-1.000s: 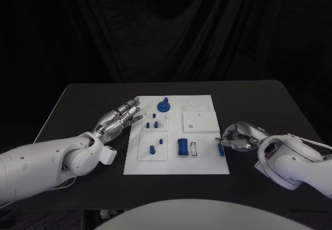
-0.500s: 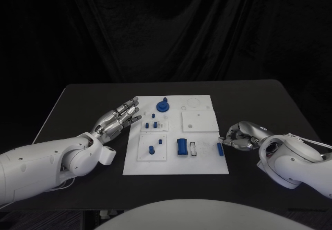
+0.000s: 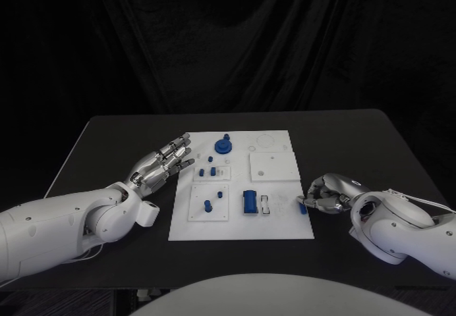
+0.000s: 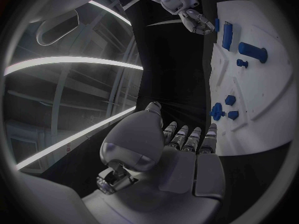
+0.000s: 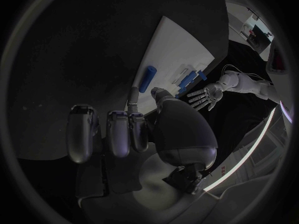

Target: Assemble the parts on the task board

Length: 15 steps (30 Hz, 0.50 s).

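The white task board (image 3: 285, 227) lies mid-table with several blue parts on it: a knobbed piece (image 3: 224, 145) at the far end, small pegs (image 3: 211, 172), and a blue block (image 3: 250, 201). A blue peg (image 3: 302, 208) lies flat at the board's right edge. My right hand (image 3: 328, 194) sits beside it with fingers curled. In the right wrist view the thumb and a fingertip (image 5: 132, 92) flank the peg's (image 5: 147, 78) near end; whether they grip it is unclear. My left hand (image 3: 167, 161) hovers flat and empty, fingers spread, by the board's left edge.
The black table (image 3: 114, 138) spreads around the board on all sides. A small white piece (image 3: 267, 205) lies beside the blue block. The left wrist view shows the board (image 4: 249, 99) and my right hand (image 4: 196, 20) at its far edge.
My right hand has drawn back toward the table's near edge and sits lower beside the board. The blue peg has barely shifted. The left hand has not moved.
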Tool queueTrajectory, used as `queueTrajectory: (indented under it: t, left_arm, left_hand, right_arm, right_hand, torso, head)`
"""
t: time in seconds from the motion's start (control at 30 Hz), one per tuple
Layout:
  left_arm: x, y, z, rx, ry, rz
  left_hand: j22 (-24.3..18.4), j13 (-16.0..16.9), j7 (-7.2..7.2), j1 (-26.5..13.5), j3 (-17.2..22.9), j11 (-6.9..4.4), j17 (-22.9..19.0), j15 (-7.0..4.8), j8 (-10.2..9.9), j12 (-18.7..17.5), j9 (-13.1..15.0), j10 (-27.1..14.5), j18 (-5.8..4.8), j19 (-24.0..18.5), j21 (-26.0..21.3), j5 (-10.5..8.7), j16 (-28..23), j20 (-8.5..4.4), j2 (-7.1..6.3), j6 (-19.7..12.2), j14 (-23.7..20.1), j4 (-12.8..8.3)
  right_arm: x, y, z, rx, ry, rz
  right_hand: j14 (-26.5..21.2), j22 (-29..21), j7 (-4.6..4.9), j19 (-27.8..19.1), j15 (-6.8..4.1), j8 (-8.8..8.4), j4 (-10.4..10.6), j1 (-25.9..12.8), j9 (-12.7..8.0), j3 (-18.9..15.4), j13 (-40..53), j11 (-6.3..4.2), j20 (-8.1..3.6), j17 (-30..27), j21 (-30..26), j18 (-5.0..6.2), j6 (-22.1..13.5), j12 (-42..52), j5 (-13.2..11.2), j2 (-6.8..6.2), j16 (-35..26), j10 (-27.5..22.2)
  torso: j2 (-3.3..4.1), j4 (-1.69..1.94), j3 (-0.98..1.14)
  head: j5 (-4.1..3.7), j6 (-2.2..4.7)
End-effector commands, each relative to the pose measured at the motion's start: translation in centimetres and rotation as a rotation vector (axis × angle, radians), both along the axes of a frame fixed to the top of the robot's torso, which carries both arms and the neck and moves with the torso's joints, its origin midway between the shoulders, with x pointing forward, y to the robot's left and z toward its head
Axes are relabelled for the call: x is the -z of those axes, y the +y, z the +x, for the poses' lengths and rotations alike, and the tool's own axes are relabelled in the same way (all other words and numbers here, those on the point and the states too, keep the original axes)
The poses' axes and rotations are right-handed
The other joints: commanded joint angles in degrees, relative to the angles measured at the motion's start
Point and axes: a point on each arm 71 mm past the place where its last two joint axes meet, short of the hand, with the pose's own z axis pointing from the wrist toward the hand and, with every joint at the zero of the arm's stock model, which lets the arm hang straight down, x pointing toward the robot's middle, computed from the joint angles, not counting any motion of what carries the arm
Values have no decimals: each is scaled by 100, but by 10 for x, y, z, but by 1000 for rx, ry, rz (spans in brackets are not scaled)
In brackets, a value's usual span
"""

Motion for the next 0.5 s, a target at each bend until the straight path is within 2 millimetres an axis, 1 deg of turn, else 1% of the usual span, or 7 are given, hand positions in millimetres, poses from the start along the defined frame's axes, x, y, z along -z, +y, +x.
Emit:
queueTrajectory:
  t: [0.03,0.2,0.27,0.4,0.5]
  left_arm:
    - [-5,-1,0,1,-58,-44]
    - [-4,-1,-1,2,-57,-44]
    - [-4,-1,-1,2,-56,-44]
    - [-4,-1,-1,2,-55,-43]
    - [-4,-1,-1,2,-54,-43]
  left_hand:
    - [5,8,46,64,45,35,-6,38,25,22,8,5,66,10,24,45,-20,32,-16,10,8,-10]
    - [6,8,52,87,66,39,-6,41,25,23,8,9,64,11,26,75,-20,32,-18,12,8,-22]
    - [7,9,54,93,71,40,-6,41,25,23,8,10,64,12,26,86,-20,32,-19,13,8,-26]
    - [5,8,55,102,79,41,-6,42,26,23,8,9,63,11,26,98,-20,32,-21,16,8,-31]
    - [6,9,58,109,85,42,-6,43,25,23,8,10,62,12,26,108,-20,33,-21,13,8,-34]
  right_arm:
    - [3,0,-1,5,13,-20]
    - [5,2,-2,-2,26,-25]
    - [6,3,-2,-5,32,-27]
    - [7,5,-3,-12,36,-25]
    - [7,6,-3,-16,38,-24]
  right_hand:
    - [509,1240,0,299,-23,24,-2,55,3,23,1510,-25,-31,1011,23,25,35,16,-19,16,24,596]
    - [508,1237,-3,296,-26,20,-11,94,0,33,1510,-27,-34,1007,15,27,38,16,-21,22,22,596]
    - [506,1237,-8,296,-34,-2,-53,223,-16,62,1510,-34,-42,998,18,26,39,16,63,16,19,596]
    - [505,1237,-10,295,-35,-8,-63,254,-20,68,1510,-35,-44,996,17,26,41,16,77,13,19,596]
    - [505,1239,-14,297,-37,-12,-86,307,-25,78,1510,-39,-46,998,22,25,51,16,87,5,19,596]
  torso:
    - [0,0,0]
    - [0,0,0]
    - [-1,2,-1]
    - [-1,-1,-1]
    - [-1,1,-1]
  head:
    - [-5,-1]
    - [-5,-1]
    - [0,-1]
    - [14,-1]
    - [10,-1]
